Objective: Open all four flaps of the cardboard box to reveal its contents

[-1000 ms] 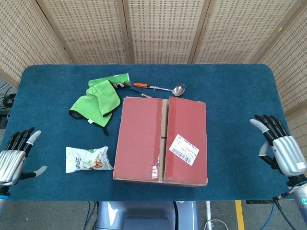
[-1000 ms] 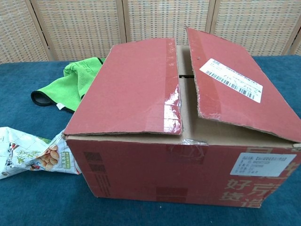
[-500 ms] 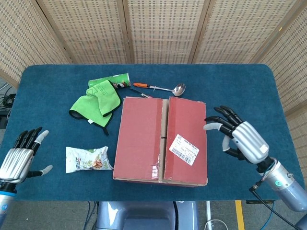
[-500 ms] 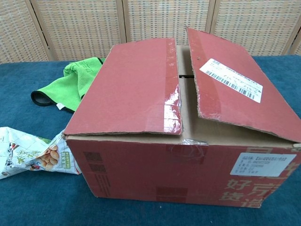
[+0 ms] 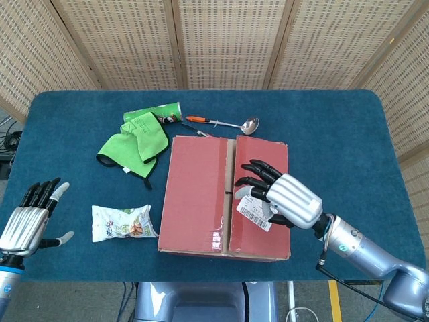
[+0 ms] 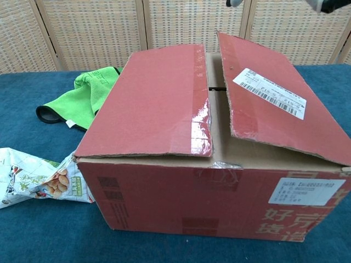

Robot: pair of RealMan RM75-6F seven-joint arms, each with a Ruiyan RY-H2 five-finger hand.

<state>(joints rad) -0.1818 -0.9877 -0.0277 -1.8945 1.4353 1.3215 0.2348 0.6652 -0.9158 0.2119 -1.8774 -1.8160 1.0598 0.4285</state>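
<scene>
Even, bright overhead light is filling both views; shadows are staying soft and short beside the cardboard box (image 5: pixel 226 196). Glare is streaking off the tape on its left flap (image 6: pixel 201 129). Focus is holding sharp; the worktop (image 5: pixel 322 127) edges are bowing slightly.

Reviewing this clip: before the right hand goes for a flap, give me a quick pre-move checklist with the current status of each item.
1. Right hand holds nothing, fingers partly curled: ok.
2. Right hand over the right flap: ok; contact: cannot tell.
3. Right flap's inner edge already raised for fingers to catch: ok.
4. Left flap closed, lying flat: not ok, still to open.
5. Left hand off the box, open near the table's left edge: ok.
6. Snack bag touching the box's left side, may hinder the left flap: cannot tell.
</scene>
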